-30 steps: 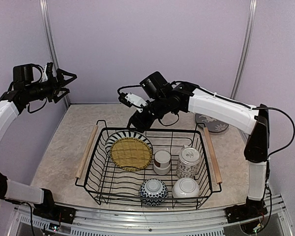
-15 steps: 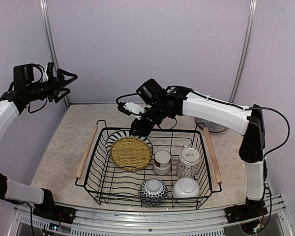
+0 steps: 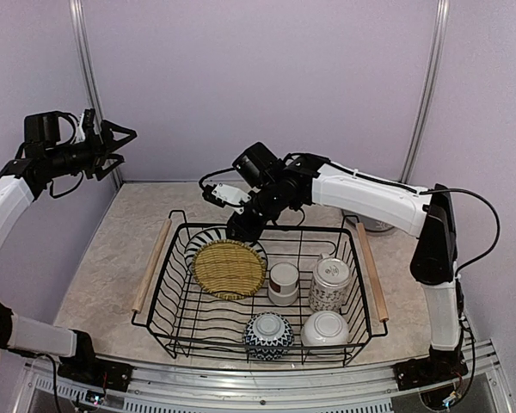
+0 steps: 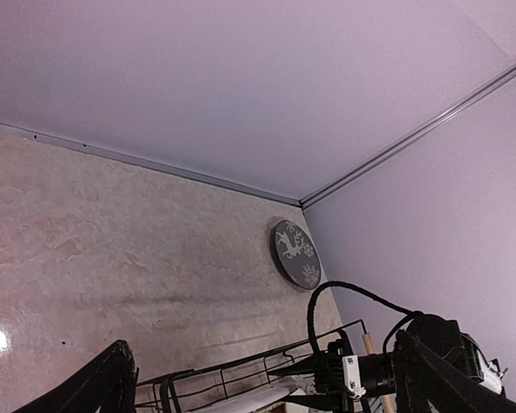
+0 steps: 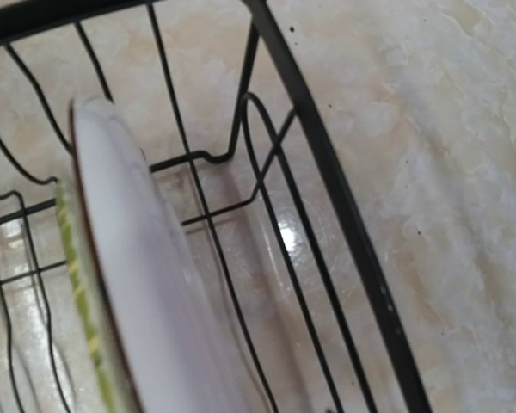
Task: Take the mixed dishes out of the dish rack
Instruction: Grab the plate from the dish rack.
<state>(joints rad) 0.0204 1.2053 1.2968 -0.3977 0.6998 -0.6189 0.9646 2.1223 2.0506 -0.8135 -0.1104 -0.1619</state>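
The black wire dish rack [image 3: 159, 297] holds the black-white striped plate [image 3: 208, 237] standing on edge with the woven yellow mat [image 3: 230, 268] leaning on its front. It also holds the white cup with brown band [image 3: 284, 282], the tall patterned cup [image 3: 330, 284], the blue-patterned bowl [image 3: 268, 335] and the white bowl [image 3: 325, 328]. My right gripper [image 3: 238, 227] hangs low over the rack's back rim, just behind the plate; its fingers do not show. The right wrist view shows the plate's white back [image 5: 129, 258], the mat's edge [image 5: 76, 275] and rack wires [image 5: 327, 172]. My left gripper [image 3: 120, 143] is open and empty, raised high at the far left.
A grey round plate with a deer pattern [image 4: 295, 253] lies on the table at the back right, partly behind the right arm in the top view [image 3: 374, 225]. Wooden rod handles [image 3: 151, 264] run along both short sides of the rack. Walls close off the back and sides.
My right gripper has moved down, closer to the rack's back rim and the striped plate. The left arm has not moved.
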